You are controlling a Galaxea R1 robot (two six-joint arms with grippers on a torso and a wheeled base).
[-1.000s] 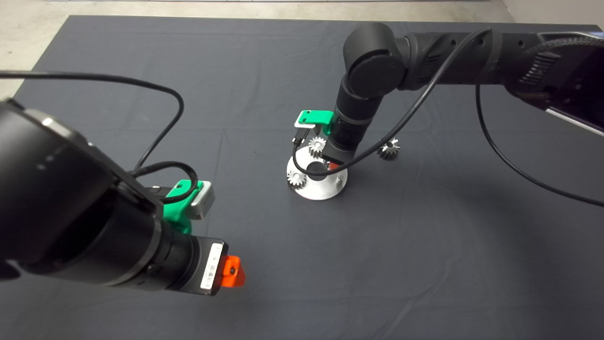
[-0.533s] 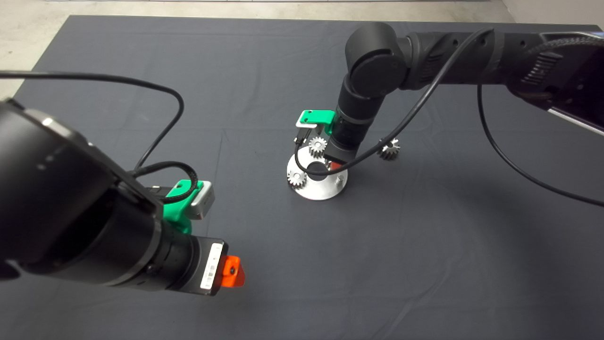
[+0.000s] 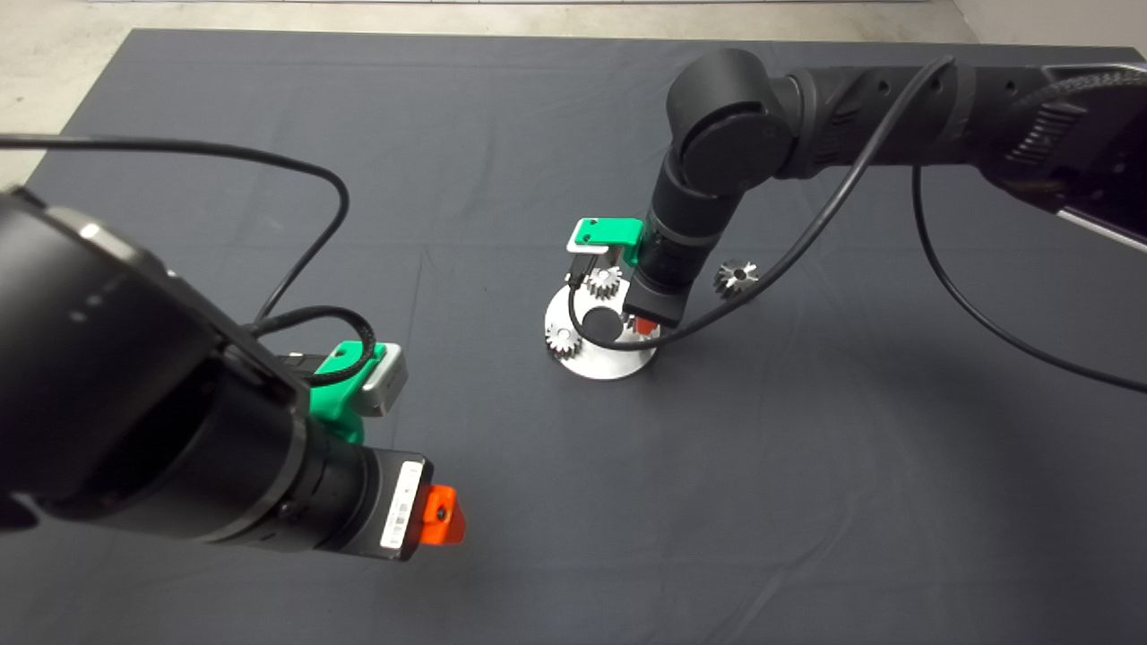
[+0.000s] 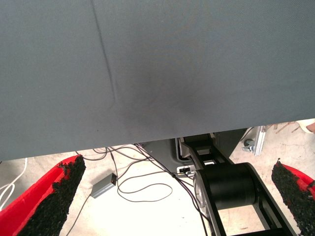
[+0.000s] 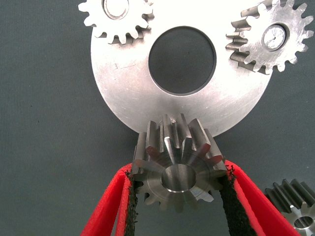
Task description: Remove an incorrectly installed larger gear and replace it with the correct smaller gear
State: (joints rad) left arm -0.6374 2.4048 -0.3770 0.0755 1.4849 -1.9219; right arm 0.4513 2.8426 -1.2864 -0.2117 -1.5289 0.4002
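Right wrist view: right hand (image 5: 177,196) clamps larger gear (image 5: 178,162), seemingly over plate (image 5: 123,93).

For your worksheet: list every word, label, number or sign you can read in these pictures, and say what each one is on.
No text can be read.
White label on the left arm's wrist: dark print or code, too small to read.
Round metal plate: a faint scratched mark, not legible.
The larger gear, held by the right gripper: no marking visible.
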